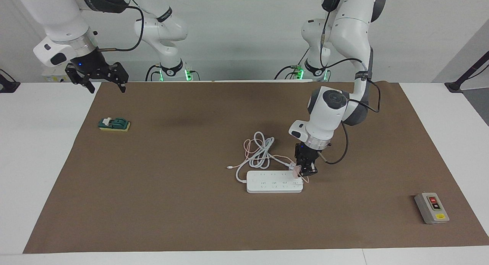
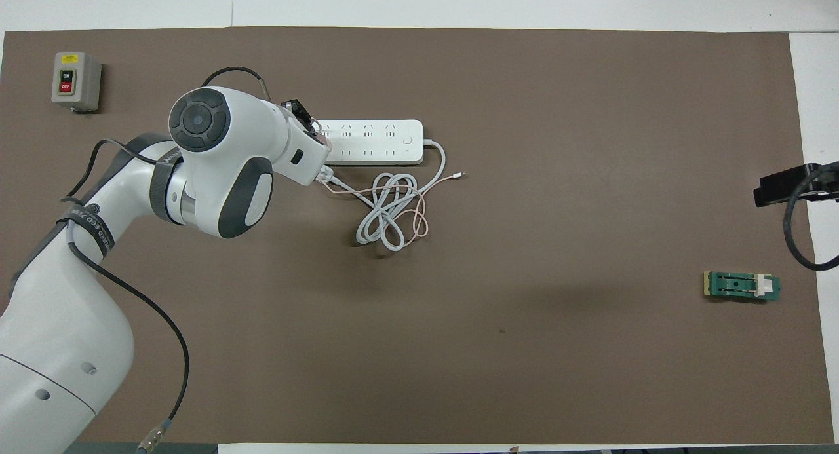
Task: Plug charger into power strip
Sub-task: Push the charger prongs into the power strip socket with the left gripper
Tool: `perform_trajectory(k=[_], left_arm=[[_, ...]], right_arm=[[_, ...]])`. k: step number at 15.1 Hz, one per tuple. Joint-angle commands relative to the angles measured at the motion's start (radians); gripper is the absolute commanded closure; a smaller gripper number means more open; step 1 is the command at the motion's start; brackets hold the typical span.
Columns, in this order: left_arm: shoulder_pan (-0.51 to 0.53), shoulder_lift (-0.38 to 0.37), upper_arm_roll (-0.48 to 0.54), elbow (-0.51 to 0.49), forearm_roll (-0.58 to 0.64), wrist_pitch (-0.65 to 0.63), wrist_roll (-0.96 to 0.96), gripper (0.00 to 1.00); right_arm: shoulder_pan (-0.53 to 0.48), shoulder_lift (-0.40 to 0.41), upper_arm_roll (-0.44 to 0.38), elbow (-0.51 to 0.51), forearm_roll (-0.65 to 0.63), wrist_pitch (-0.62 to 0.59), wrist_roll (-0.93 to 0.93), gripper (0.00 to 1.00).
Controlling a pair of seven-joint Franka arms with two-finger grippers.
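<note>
A brown mat point(image 1: 172, 188) covered most of the white surface point(image 1: 42, 150), with a plain pale wall at the robots' end. The power strip point(image 1: 273, 184) lay flat near the middle of the mat, its thick white cord point(image 1: 261, 150) coiled just beside it on the side nearer the robots.

The left gripper point(image 1: 305, 172) was clamped on the charger point(image 1: 295, 173) — a small pink cube poised at the end of the power strip toward the left arm, its thin pink cable point(image 1: 247, 148) trailing into the white coil. By my judgement the insertion step was in hand: the prongs looked to be at a socket but not clearly seated, so the next move called for a straight downward press.

The right gripper point(image 1: 102, 78) waited with fingers apart, well away from the power strip, over the mat's edge.

A grey switch box point(image 2: 76, 80) carried ON and OFF on its buttons — no other writing was legible.
</note>
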Motion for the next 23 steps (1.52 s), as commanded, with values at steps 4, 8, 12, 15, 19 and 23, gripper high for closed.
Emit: perform_trajectory(k=[4, 8, 12, 15, 19, 23], left_arm=[[0.007, 0.007, -0.017, -0.04, -0.024, -0.017, 0.037, 1.0], [0.016, 0.004, -0.013, -0.037, -0.024, -0.025, 0.058, 1.0], [0.021, 0.003, -0.009, -0.024, -0.022, -0.068, 0.065, 1.0], [0.024, 0.001, -0.008, -0.011, -0.021, -0.092, 0.069, 1.0], [0.01, 0.003, -0.008, -0.021, -0.021, -0.054, 0.066, 1.0], [0.006, 0.003, -0.008, -0.038, -0.005, -0.013, 0.069, 1.0]], right_arm=[[0.002, -0.012, 0.003, -0.002, -0.003, -0.018, -0.027, 0.0], [0.001, -0.012, 0.001, -0.004, -0.004, -0.016, -0.025, 0.0], [0.002, -0.012, 0.001, -0.005, -0.003, -0.014, -0.016, 0.0], [0.002, -0.014, 0.001, -0.005, -0.003, -0.016, -0.016, 0.0], [0.002, -0.014, 0.002, -0.005, -0.003, -0.018, -0.018, 0.0], [0.002, -0.014, 0.001, -0.005, -0.003, -0.018, -0.018, 0.0]])
